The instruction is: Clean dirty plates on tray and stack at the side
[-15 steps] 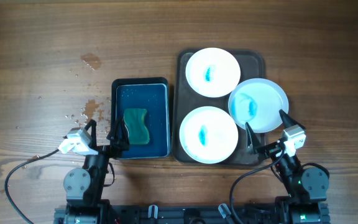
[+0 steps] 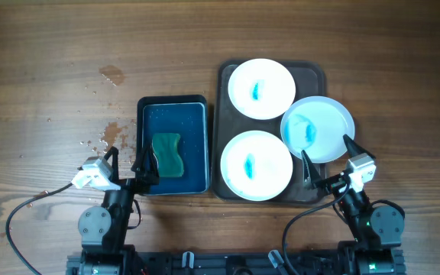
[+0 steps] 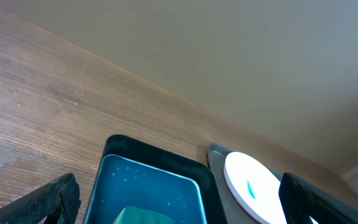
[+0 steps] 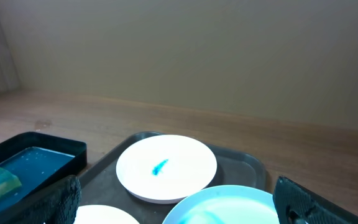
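Observation:
Three white plates lie on the dark brown tray (image 2: 226,76). The far plate (image 2: 261,88) and the near plate (image 2: 256,165) each bear a small blue smear. The right plate (image 2: 317,128) is tinted blue with a wider smear and overhangs the tray's right rim. My left gripper (image 2: 131,164) is open and empty above the left edge of the blue basin. My right gripper (image 2: 328,159) is open and empty just in front of the right plate. The right wrist view shows the far plate (image 4: 166,167) and the right plate (image 4: 229,208) between my fingers.
A blue basin (image 2: 172,114) stands left of the tray with a green sponge (image 2: 167,153) in it. Water drops (image 2: 111,134) spot the wood left of the basin. In the left wrist view the basin (image 3: 148,190) and a plate (image 3: 253,186) show.

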